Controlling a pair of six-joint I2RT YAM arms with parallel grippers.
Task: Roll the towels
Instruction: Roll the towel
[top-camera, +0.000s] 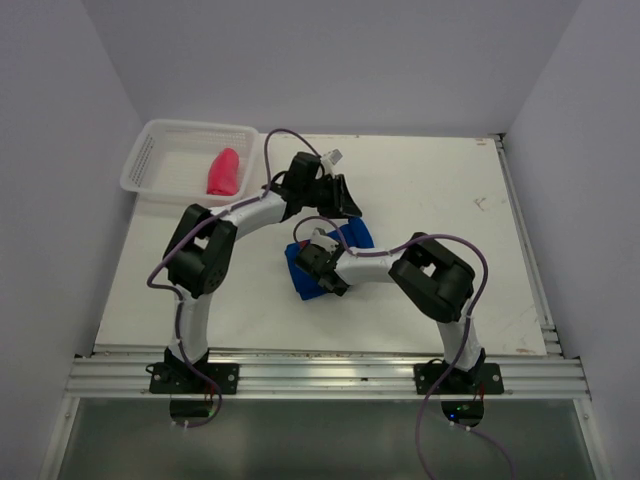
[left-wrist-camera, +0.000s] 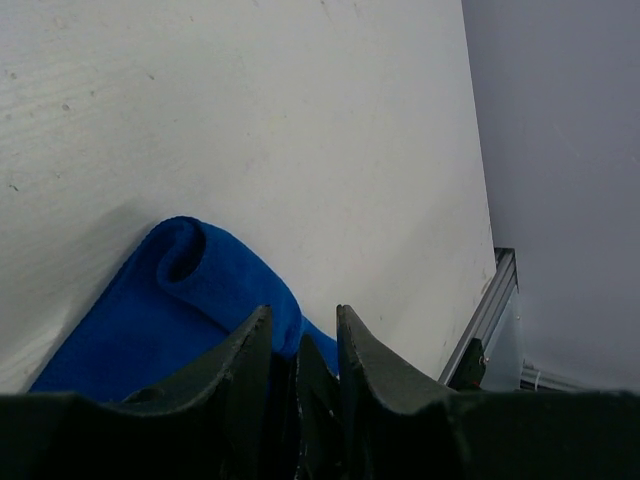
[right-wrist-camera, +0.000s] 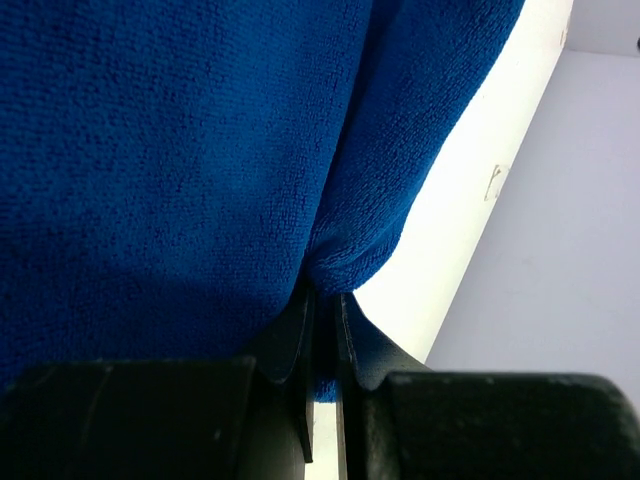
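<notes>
The right gripper (right-wrist-camera: 322, 300) is closed to a thin slit, and a fold of the blue towel (right-wrist-camera: 150, 150) runs straight into that slit, so it looks pinched. The cloth fills most of that wrist view, pressed close above the fingers. My guess is this pinch anchors one edge so the roll stays tight.

The left gripper (left-wrist-camera: 303, 320) has its fingers (left-wrist-camera: 250, 360) a narrow gap apart. A sliver of the blue towel shows in the gap, but I cannot tell whether they grip it. Just beyond, one end of the towel curls into a rolled tube on the table (top-camera: 430, 200), so the rolling seems partly done.

From above, both grippers meet over the blue towel mid-table. The pink towel (top-camera: 223, 172) lies bundled in the basket (top-camera: 135, 165) at the far left corner, well apart from both.
</notes>
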